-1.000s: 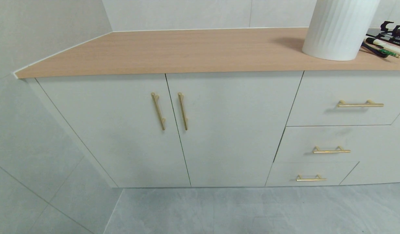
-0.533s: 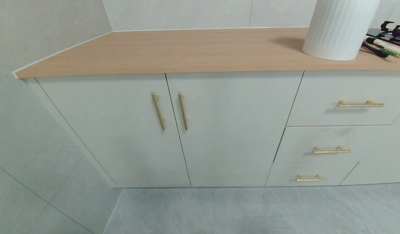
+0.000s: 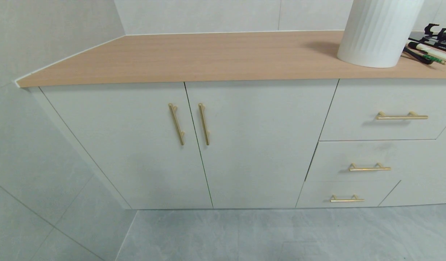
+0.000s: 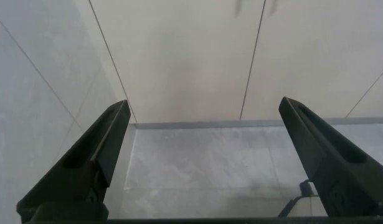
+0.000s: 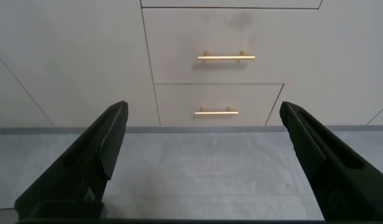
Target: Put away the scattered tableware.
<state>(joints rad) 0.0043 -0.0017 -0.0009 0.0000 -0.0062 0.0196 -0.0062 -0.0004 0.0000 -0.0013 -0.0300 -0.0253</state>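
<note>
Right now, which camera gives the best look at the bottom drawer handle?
Right wrist view: bottom drawer handle sits central, seen square-on. Head view has it low, off right, at an angle. Left wrist view faces the double doors instead.

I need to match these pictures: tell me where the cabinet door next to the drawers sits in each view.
Head view: the door sits mid-picture, between its handle and the drawers.
Left wrist view: the door is the panel between two seams.
Right wrist view: the door borders the drawers' edge.
Shared landmark: the cabinet's bottom edge meeting the floor.
</note>
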